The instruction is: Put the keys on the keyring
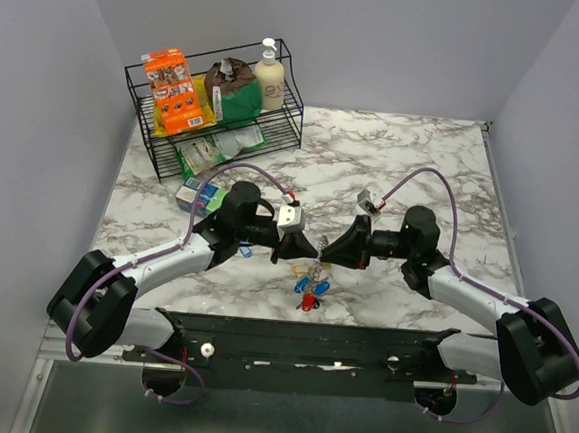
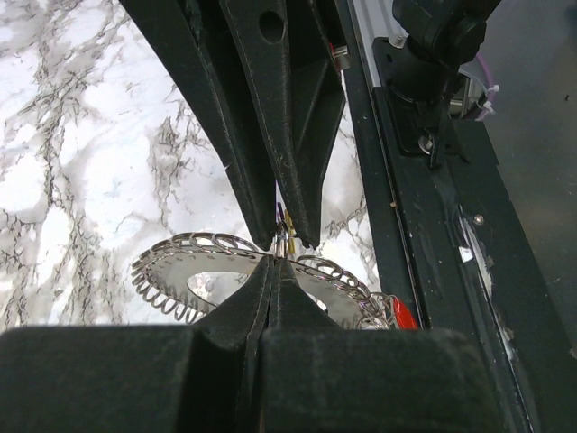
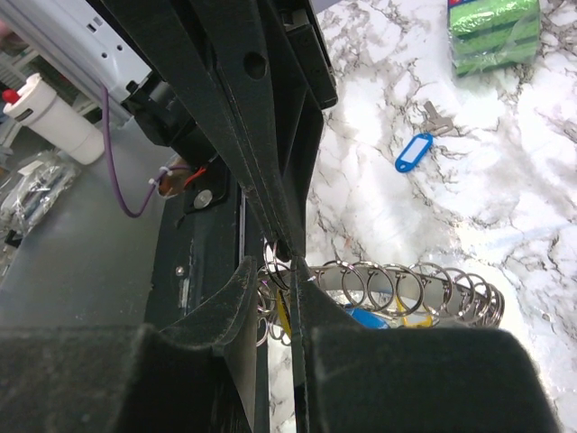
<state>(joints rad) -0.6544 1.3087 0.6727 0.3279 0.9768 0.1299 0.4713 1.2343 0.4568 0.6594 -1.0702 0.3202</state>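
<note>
Both grippers meet tip to tip above the middle of the table. The keyring (image 2: pixel 171 271), a wide silver loop lined with small rings, hangs upright between them. My left gripper (image 2: pixel 273 260) is shut on its rim. My right gripper (image 3: pixel 284 266) is narrowed onto small rings of the keyring (image 3: pixel 406 287), with a slim gap between its fingers. Blue and yellow keys (image 3: pixel 365 316) dangle under the loop, and a red one (image 2: pixel 403 313) too. From above, the keys (image 1: pixel 312 285) hang below the left gripper (image 1: pixel 314 247) and right gripper (image 1: pixel 327 250). One blue-tagged key (image 3: pixel 413 152) lies loose on the marble.
A black wire rack (image 1: pixel 227 121) with packets and a bottle stands at the back left. A small green and blue box (image 1: pixel 199 197) lies in front of it. The black base rail (image 1: pixel 310 344) runs along the near edge, close under the hanging keys.
</note>
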